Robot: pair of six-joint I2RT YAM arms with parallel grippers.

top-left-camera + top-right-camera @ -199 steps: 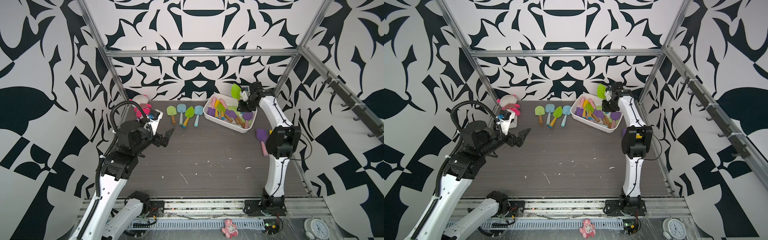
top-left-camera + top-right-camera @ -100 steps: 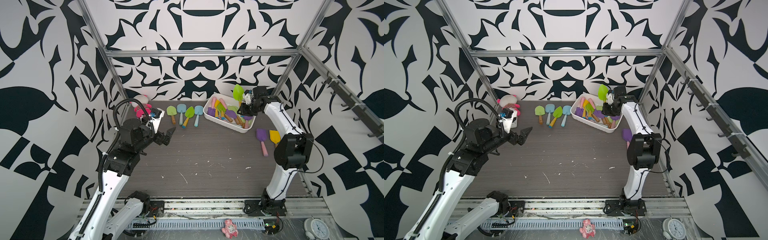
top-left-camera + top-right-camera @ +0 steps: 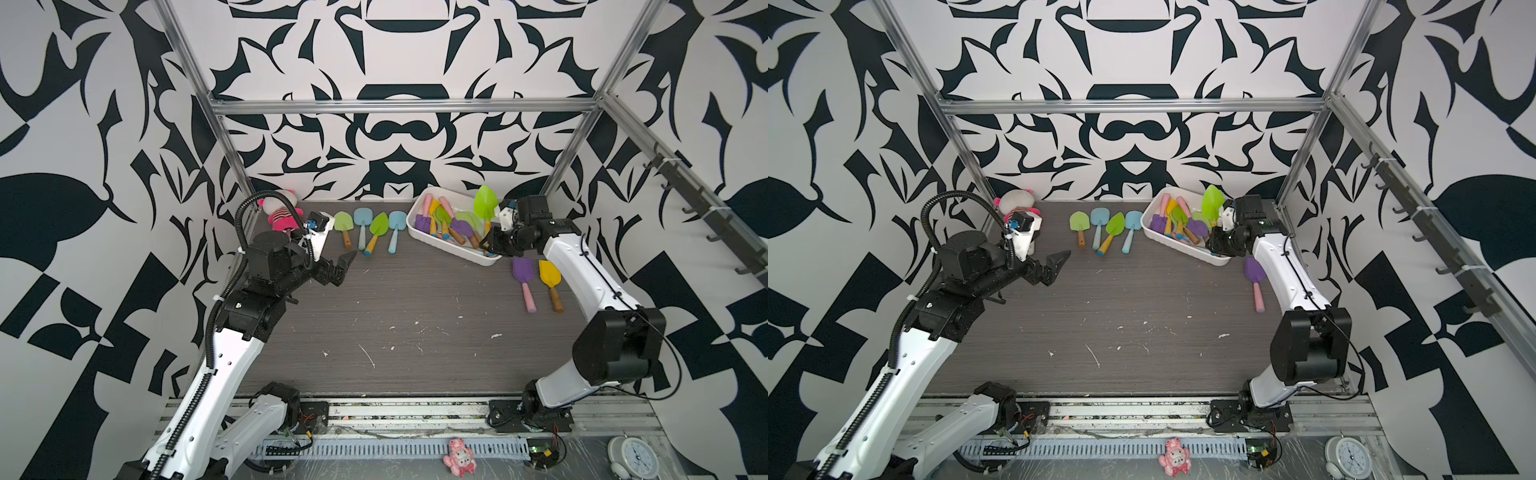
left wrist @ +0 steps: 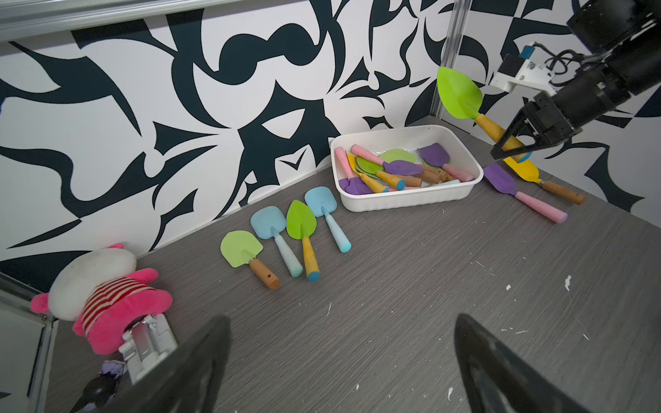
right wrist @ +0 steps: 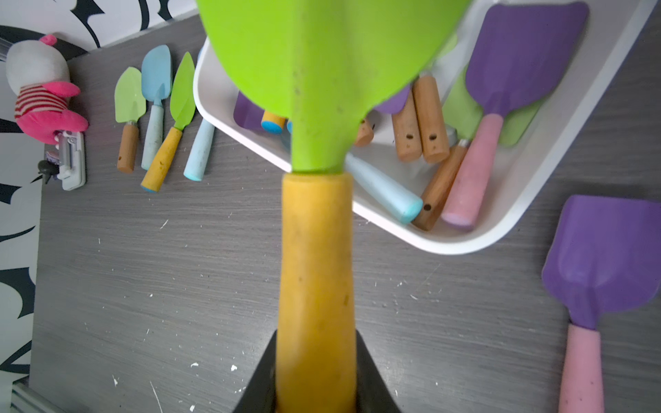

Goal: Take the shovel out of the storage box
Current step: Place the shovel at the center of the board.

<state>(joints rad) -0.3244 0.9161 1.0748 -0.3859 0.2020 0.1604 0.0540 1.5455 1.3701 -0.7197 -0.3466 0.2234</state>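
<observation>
Far left, back corner: plush toy (image 3: 279, 212) against the wall. Left gripper (image 3: 340, 269) hangs over the table (image 3: 415, 311) near it, jaws wide apart, nothing between them.

Next along the back, four shovels lie side by side on the table, blades to the wall, handles toward the front: pale-green shovel (image 3: 344, 226), blue shovel (image 3: 363, 224), leaf-shaped green shovel (image 3: 376, 230), second blue shovel (image 3: 396, 226). The last one is just beside the storage box (image 4: 404, 198) but apart from it.

The storage box sits back right, skewed to the wall. Inside it is a loose heap of shovels (image 4: 400, 168) with purple, green and yellow blades and pink, wood and blue handles, overlapping.

Right gripper (image 4: 512, 148) is clamped on the yellow handle of the lime shovel (image 4: 459, 94). The lime shovel is in the air and tilted — blade up over the box's right end, clear of the rim, handle end out past the box.

Right of the box, on the table: purple shovel (image 3: 523, 272) with a pink handle and yellow shovel (image 3: 549, 276) with a wood handle, side by side under the right arm.
</observation>
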